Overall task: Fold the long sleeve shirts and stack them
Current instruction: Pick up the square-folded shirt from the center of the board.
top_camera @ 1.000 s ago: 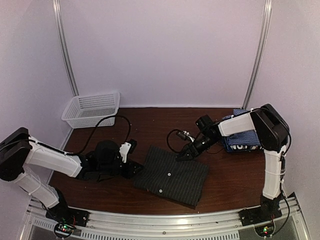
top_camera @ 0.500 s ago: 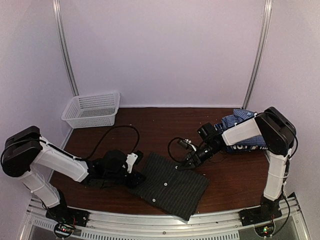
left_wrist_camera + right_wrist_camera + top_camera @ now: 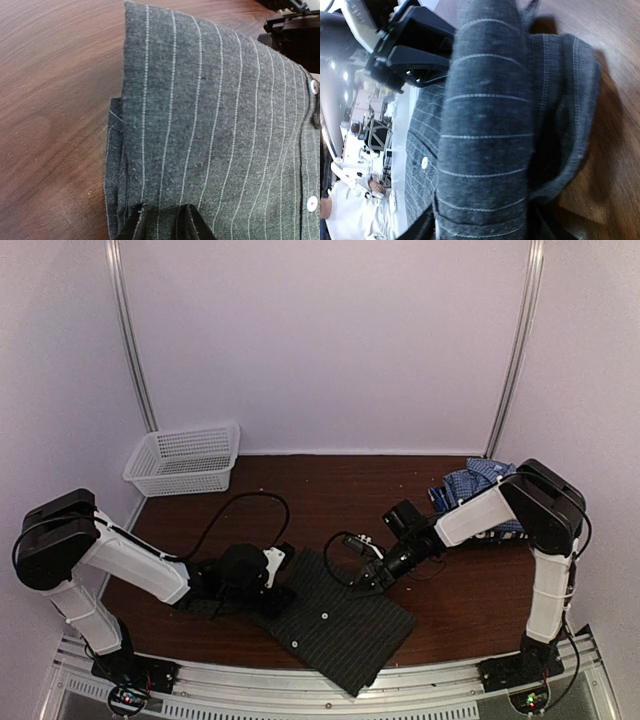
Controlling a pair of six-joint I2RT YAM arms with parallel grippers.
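A folded black pinstriped long sleeve shirt (image 3: 340,625) with pale buttons lies near the table's front edge, one corner close to the front rail. My left gripper (image 3: 278,590) is shut on its left edge; in the left wrist view the cloth (image 3: 210,115) runs in between the dark fingertips (image 3: 200,224). My right gripper (image 3: 366,576) holds the far edge, and a thick fold of the shirt (image 3: 485,125) fills the space between its jaws. A pile of blue-white checked shirts (image 3: 478,490) sits at the far right, behind the right arm.
A white mesh basket (image 3: 185,457) stands at the back left corner. A black cable (image 3: 240,505) loops over the brown table (image 3: 330,490) behind the left arm. The metal front rail (image 3: 300,680) runs just below the shirt.
The black shirt has slid toward the front edge and turned, its near corner now by the rail. Both grippers moved with it, and the right jaws narrowed onto the fold.
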